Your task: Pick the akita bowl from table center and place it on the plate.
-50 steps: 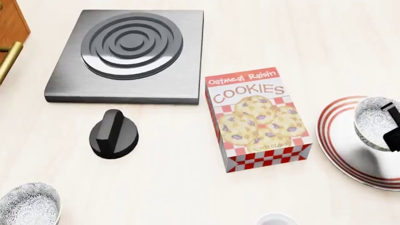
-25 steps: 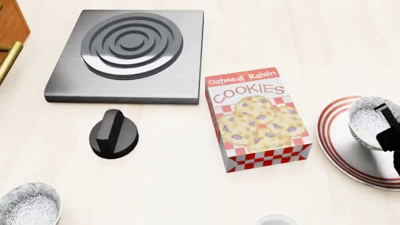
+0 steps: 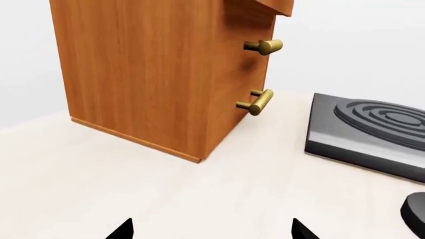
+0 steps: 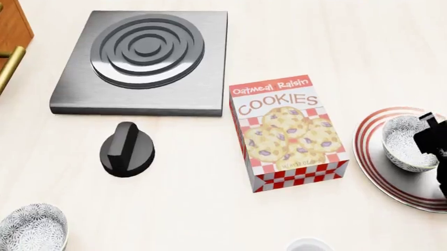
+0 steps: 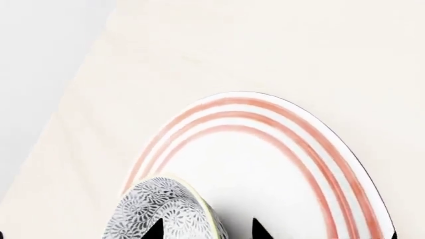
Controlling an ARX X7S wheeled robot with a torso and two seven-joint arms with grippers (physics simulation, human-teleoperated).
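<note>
From the head camera, the speckled bowl [image 4: 406, 142] sits over the left part of the red-ringed plate [image 4: 391, 180] at the right edge of the pale table [image 4: 363, 47]. The right gripper [image 4: 434, 144], a black shape cut off by the frame edge, is at the bowl's right rim; whether it grips that rim cannot be told from here. A cookie box [image 4: 290, 130] stands just left of the plate. Further left lie a black knob [image 4: 126, 149] and a grey burner slab [image 4: 143, 60]. A second speckled bowl [image 4: 31, 228] sits at the near left corner, and the rim of a white cup [image 4: 309, 244] shows at the near edge.

The left wrist camera shows a wooden cabinet [image 3: 159, 74] with brass handles [image 3: 258, 102], the burner slab beside it, and two black fingertips [image 3: 123, 230] set wide apart over bare table, holding nothing.

The right wrist camera shows the bowl [image 5: 162, 211] over the plate [image 5: 285, 164], with one fingertip [image 5: 154, 230] against the bowl's speckled wall and the other beside it; a firm grip cannot be confirmed.
</note>
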